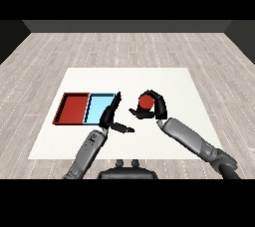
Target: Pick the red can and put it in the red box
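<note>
**Can in grasp, right of the trays**

I note the white table carrying the red tray, the can's destination, beside the light blue tray. My right hand curls round the red can, evidently for carrying left. My left hand rests with straight fingers, holding nothing.

There is one red can in the view. There are two trays lying side by side: one red tray and one light blue tray. There is one white surface. There are two hands, the left hand and the right hand.
</note>
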Motion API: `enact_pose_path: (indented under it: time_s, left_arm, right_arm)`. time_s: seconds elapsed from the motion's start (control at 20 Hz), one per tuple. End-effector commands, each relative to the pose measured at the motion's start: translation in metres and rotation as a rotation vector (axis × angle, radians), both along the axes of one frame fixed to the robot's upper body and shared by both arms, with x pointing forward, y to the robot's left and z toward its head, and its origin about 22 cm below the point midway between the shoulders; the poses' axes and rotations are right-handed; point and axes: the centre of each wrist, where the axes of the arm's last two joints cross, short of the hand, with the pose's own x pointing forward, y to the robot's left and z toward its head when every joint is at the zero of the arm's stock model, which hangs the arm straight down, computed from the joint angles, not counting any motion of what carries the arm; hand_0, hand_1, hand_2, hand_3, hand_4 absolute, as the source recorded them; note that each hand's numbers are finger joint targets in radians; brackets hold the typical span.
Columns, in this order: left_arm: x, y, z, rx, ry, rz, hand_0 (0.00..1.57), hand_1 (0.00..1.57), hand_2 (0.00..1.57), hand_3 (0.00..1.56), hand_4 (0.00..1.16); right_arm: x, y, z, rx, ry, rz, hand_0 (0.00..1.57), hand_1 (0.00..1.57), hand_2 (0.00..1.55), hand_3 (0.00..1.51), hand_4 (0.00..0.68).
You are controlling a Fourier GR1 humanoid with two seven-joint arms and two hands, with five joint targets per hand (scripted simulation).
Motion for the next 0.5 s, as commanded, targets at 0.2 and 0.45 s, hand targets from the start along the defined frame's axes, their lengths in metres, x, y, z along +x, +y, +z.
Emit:
enact_pose_path:
  time_s: [0.2,0.45]
  left_arm:
    - [-0.013,0.004,-0.018,-0.034,0.052,-0.027,0.0,0.0,0.0,0.0,0.0]
    - [0.009,-0.025,-0.008,-0.004,0.088,-0.029,0.0,0.0,0.0,0.0,0.0]
  right_arm:
    - [-0.003,0.007,0.019,-0.018,-0.01,0.024,1.48,1.48,1.43,1.37,0.527]
    - [0.011,0.017,0.039,-0.023,-0.034,0.05,1.45,1.45,1.44,1.39,0.547]
